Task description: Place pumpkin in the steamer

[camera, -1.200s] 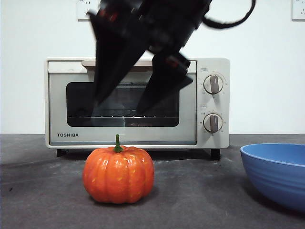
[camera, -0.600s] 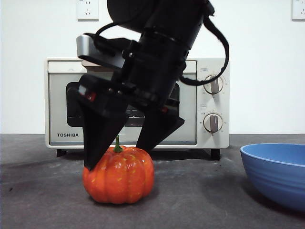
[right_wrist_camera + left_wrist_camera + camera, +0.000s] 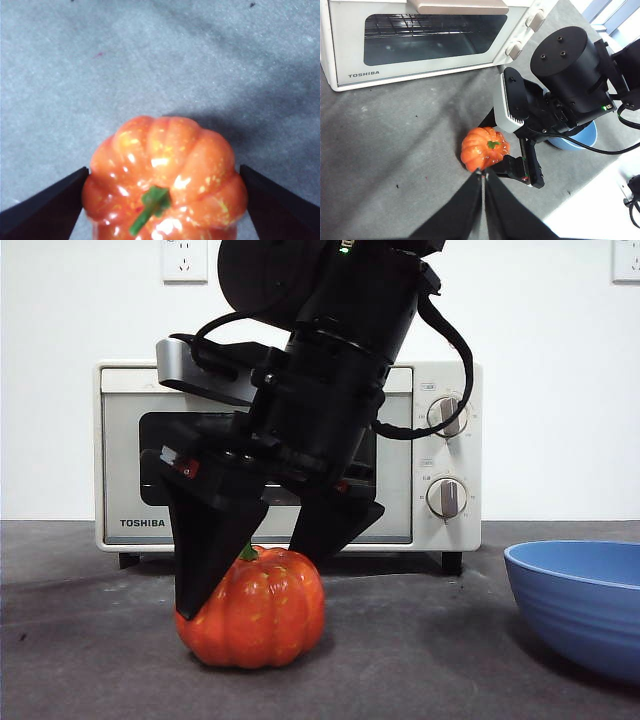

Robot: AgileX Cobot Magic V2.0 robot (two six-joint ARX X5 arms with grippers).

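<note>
The orange pumpkin (image 3: pixel 262 612) with its green stem rests on the dark table in front of the steamer (image 3: pixel 120 440), a cream TOSHIBA oven whose door is closed. My right gripper (image 3: pixel 245 585) has come down from above and stands open, one jaw on each side of the pumpkin. In the right wrist view the pumpkin (image 3: pixel 162 180) fills the gap of the right gripper (image 3: pixel 162 172), and both jaw tips are at its flanks. My left gripper (image 3: pixel 482 175) hovers shut, high above the table on the near side of the pumpkin (image 3: pixel 485 148).
A ribbed blue bowl (image 3: pixel 585 600) sits at the right, near the table's front. The steamer's two knobs (image 3: pixel 447 417) face forward on its right side. A white wall with sockets rises behind.
The right gripper came down from in front of the oven door to straddle the pumpkin, sinking lower in the last half second. The pumpkin shifted very slightly.
</note>
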